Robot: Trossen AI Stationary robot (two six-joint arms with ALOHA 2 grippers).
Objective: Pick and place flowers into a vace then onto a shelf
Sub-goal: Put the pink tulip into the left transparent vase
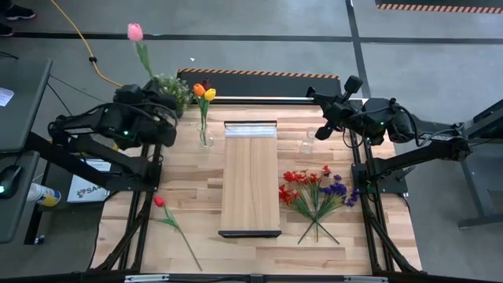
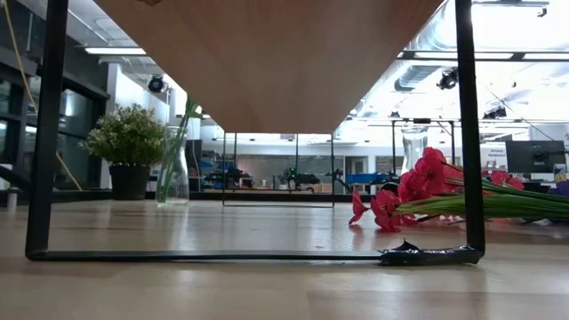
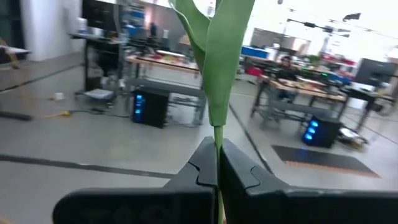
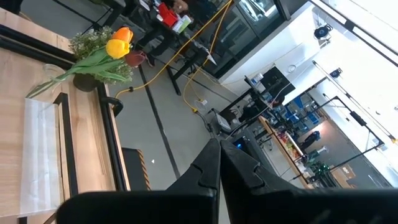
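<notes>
My left gripper (image 1: 157,93) (image 3: 217,168) is raised over the table's far left corner, shut on a pink tulip (image 1: 135,31) whose green leaves (image 3: 217,56) fill its wrist view. A clear vase (image 1: 204,137) (image 2: 173,173) left of the shelf holds a yellow and an orange tulip (image 1: 204,92) (image 4: 118,42). The shelf (image 1: 250,177), a light-wood plank on black brackets, stands mid-table. A red tulip (image 1: 161,203) lies on the table's near left. Red and purple sprays (image 1: 314,192) (image 2: 418,187) lie to the right. My right gripper (image 1: 351,81) (image 4: 219,155) is shut on nothing at the far right. My left gripper pinches the pink tulip's green stem (image 3: 217,146) between its two fingers, low on the stem, below the leaves. The flower is lifted clear of the table. Its stem and bloom (image 1: 135,31) reach away from the fingers, out past the table's far edge.
A bushy potted plant (image 1: 173,86) (image 2: 129,142) stands at the far left corner, close to my left gripper. A second clear vase (image 1: 306,141) (image 2: 413,147) holding nothing stands right of the shelf. The shelf's black bracket (image 2: 44,133) frames the low view.
</notes>
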